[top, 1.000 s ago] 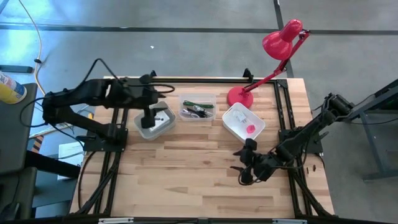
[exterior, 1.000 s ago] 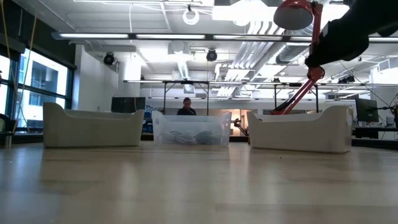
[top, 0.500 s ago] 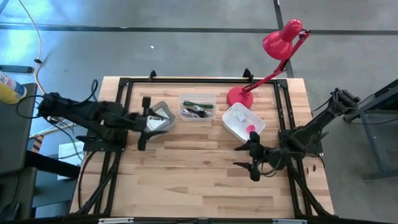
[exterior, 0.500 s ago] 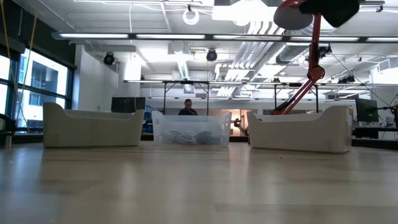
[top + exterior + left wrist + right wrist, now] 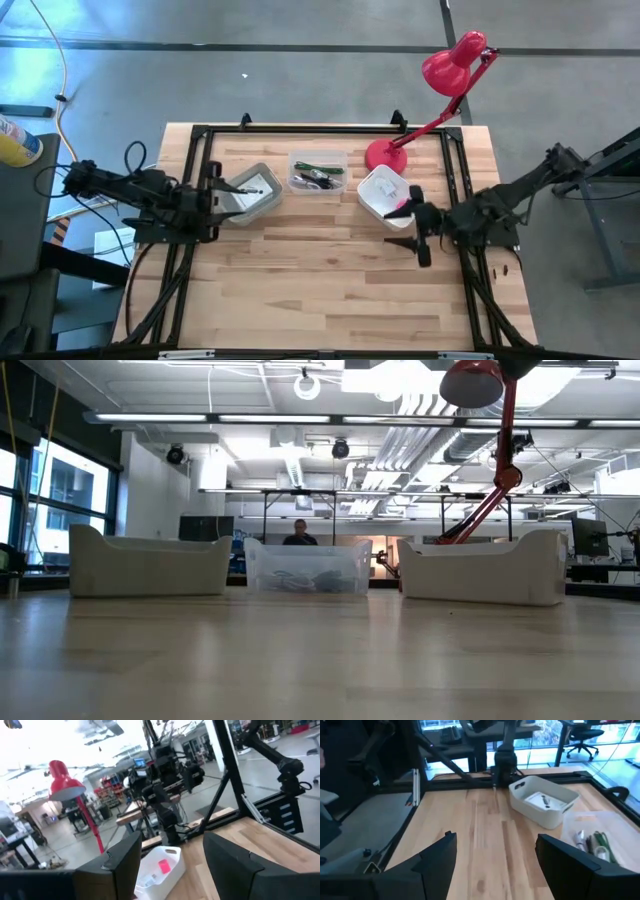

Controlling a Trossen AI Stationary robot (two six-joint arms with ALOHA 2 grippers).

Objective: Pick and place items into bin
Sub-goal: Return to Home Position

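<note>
Three bins stand in a row at the table's far side. The left white bin (image 5: 250,192) (image 5: 544,800) holds a flat white card with a small silver and black item on it. The clear middle bin (image 5: 318,171) (image 5: 592,840) holds coiled cables, one of them green. The right white bin (image 5: 388,195) (image 5: 157,867) holds a small pink piece (image 5: 403,205) (image 5: 164,866) and a small white piece. My left gripper (image 5: 216,192) is open at the table's left edge, beside the left bin. My right gripper (image 5: 416,225) is open near the right edge, just near of the right bin. Neither holds anything.
A red desk lamp (image 5: 440,90) stands with its base (image 5: 385,155) at the far edge, right behind the right bin. A black frame (image 5: 300,130) runs around the table. Bare wood (image 5: 310,280) fills the near half. A person (image 5: 298,532) shows far behind the table.
My left gripper has drawn back from above the left bin toward the table's left edge and tipped from pointing down to level. My right gripper has moved from the near right of the table toward the far and right edges and turned. The low view now shows only a bit of the right arm.
</note>
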